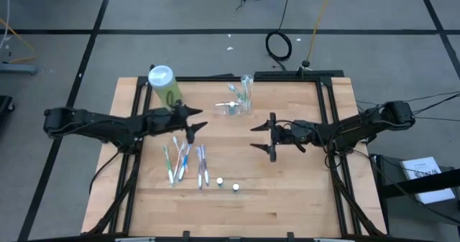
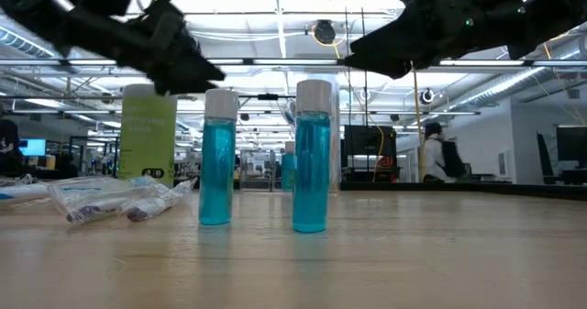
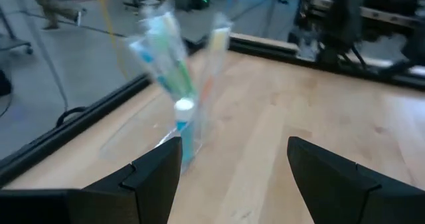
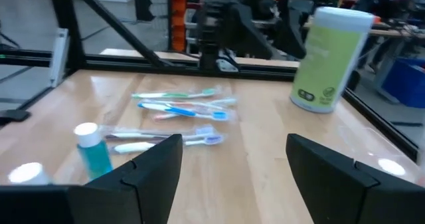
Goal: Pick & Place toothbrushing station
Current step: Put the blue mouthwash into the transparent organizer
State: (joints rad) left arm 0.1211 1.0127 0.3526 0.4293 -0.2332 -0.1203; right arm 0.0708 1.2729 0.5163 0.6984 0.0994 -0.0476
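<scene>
The clear station [image 1: 243, 97] stands upright on the desk [image 1: 302, 192], near its far edge, with a few wrapped brushes standing in it. The left pincer [image 1: 191, 123] hovers beside the station on the bottle's side, fingers spread and empty; the right pincer [image 1: 263, 136] hovers on the station's other side, a little nearer the front, also spread and empty. The green bottle [image 1: 164, 86] with a white cap stands farther along the far edge from the station; its label is unreadable. Wrapped toothbrushes [image 1: 185, 163] lie in front of the station under the left pincer, and two blue vials [image 1: 227, 183] stand beyond them toward the front edge.
</scene>
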